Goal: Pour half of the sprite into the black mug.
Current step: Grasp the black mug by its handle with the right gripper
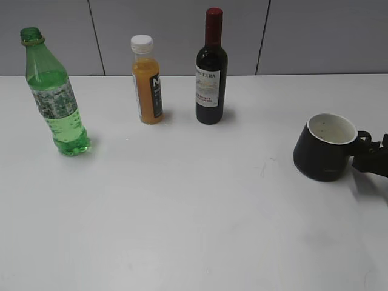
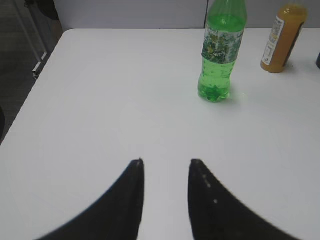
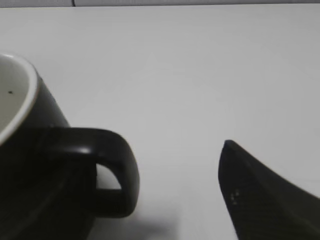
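Three bottles stand on the white table point(image 1: 182, 230): the sprite point(image 1: 54, 97) far left, an orange juice bottle point(image 1: 147, 82) and a wine bottle point(image 1: 211, 70) behind. The black mug point(image 1: 324, 147) sits right, its handle just beside the right gripper point(image 1: 371, 154), parted around nothing. The left gripper point(image 2: 166, 162) hovers released, well short of the sprite.

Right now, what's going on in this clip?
Nothing is held yet. The right gripper is at the black mug's handle, open, one finger beside the loop. The left gripper hangs open over bare table, short of the sprite, which stands upright and capped near the juice bottle and wine bottle.
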Motion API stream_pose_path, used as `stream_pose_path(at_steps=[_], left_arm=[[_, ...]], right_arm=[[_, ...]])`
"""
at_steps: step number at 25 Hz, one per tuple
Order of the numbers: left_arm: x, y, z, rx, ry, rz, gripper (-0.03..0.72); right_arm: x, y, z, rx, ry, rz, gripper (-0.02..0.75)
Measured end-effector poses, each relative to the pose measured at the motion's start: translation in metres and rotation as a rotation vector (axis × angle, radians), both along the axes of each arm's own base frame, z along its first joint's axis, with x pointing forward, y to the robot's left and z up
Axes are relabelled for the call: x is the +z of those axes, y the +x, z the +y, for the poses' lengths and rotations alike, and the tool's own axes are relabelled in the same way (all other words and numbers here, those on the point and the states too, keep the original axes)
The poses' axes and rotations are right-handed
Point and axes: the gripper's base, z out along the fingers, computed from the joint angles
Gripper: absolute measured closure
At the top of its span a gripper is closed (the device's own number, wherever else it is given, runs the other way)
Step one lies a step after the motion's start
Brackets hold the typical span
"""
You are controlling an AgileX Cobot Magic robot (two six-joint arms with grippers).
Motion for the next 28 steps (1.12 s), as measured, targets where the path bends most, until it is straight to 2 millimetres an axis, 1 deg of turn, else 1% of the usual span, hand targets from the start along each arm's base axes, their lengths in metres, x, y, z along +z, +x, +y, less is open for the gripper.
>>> stream_pose_path(at_steps=[5, 13, 17, 19, 24, 28], left_arm=[[0.000, 0.000, 0.000, 0.000, 0.000, 0.000, 0.450], [0.000, 0.000, 0.000, 0.000, 0.000, 0.000, 0.450], [0.000, 0.000, 0.000, 0.000, 0.000, 0.000, 0.450], [0.000, 0.000, 0.000, 0.000, 0.000, 0.000, 0.450], [0.000, 0.000, 0.000, 0.000, 0.000, 0.000, 0.450], [0.000, 0.000, 0.000, 0.000, 0.000, 0.000, 0.450]], right_arm=[[-0.004, 0.006, 0.000, 0.019, -0.002, -0.004, 0.188], [-0.010, 0.016, 0.001, 0.049, -0.004, -0.009, 0.195], [-0.011, 0.018, 0.001, 0.057, -0.006, -0.012, 0.197], [-0.011, 0.019, 0.001, 0.062, -0.008, -0.015, 0.214], [-0.010, 0.020, 0.001, 0.068, -0.011, -0.020, 0.294], [-0.010, 0.021, 0.002, 0.082, -0.012, -0.022, 0.428]])
